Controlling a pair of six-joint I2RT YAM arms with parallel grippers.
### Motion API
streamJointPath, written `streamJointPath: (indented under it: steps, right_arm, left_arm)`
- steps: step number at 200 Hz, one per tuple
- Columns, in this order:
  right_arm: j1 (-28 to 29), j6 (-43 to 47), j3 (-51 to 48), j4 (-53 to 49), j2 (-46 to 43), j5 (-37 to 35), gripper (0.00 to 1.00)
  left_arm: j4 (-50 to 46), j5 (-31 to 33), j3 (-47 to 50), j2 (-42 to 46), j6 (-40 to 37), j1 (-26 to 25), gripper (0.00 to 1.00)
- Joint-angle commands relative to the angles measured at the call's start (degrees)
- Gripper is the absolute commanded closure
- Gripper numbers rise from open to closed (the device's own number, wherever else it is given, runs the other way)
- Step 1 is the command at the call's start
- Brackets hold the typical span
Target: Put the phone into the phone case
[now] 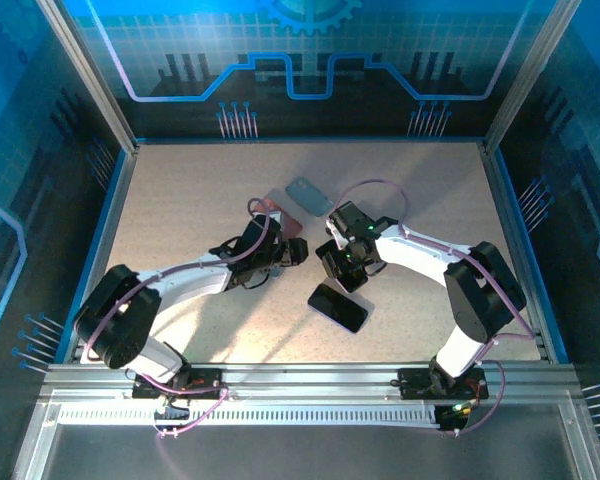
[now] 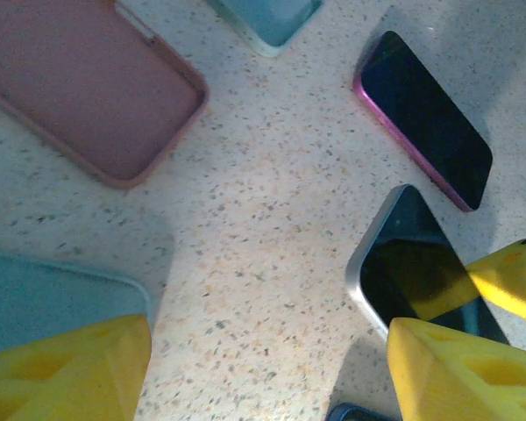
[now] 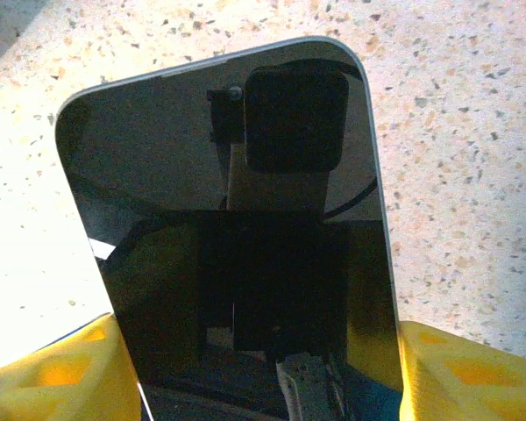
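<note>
Top external: pink case (image 1: pixel 278 210) at 11 o'clock of left gripper (image 1: pixel 292 252).
Left wrist: pink case empty, cavity up; left gripper spread wide, holding nothing.
Right wrist: phone (image 3: pixel 237 228) between fingers of right gripper (image 3: pixel 263 368), apparently clamped across its width; screen up, long axis 6-to-12 o'clock.

Left arm (image 1: pixel 180 285) reaches forward and inward, elbow low near its base; the left gripper (image 2: pixel 270 338) points slantwise down, yellow fingers (image 2: pixel 66 368) spread wide with nothing between them; right arm (image 1: pixel 430 255) bends inward; the right gripper (image 3: pixel 259 351) clamps a phone (image 3: pixel 228 175) by its long edges.
</note>
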State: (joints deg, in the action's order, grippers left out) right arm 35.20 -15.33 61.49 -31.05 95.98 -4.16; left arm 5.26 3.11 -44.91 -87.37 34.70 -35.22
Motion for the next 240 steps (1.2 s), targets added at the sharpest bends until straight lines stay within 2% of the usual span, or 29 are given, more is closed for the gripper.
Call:
streamJointPath:
  steps: [1,97,194,240]
  right_arm:
    - [0.1,0.5,2.1,-1.1,-2.1,2.6,0.43]
    - [0.0,-0.3,3.6,-1.1,-2.5,5.5,0.43]
    - [-0.8,-1.5,4.9,-0.7,-3.1,8.3,0.43]
    - [-2.0,-1.8,4.3,-0.4,-3.7,8.9,0.43]
  left_arm:
    - [3.1,-4.1,-2.2,-1.9,1.9,-0.6,0.29]
    - [9.3,-14.4,-4.0,-7.4,6.3,-0.5,0.35]
    - [14.1,-17.0,-2.6,-9.4,9.4,-0.5,0.47]
    - [14.5,-17.3,-1.5,-9.4,10.0,-0.4,0.49]
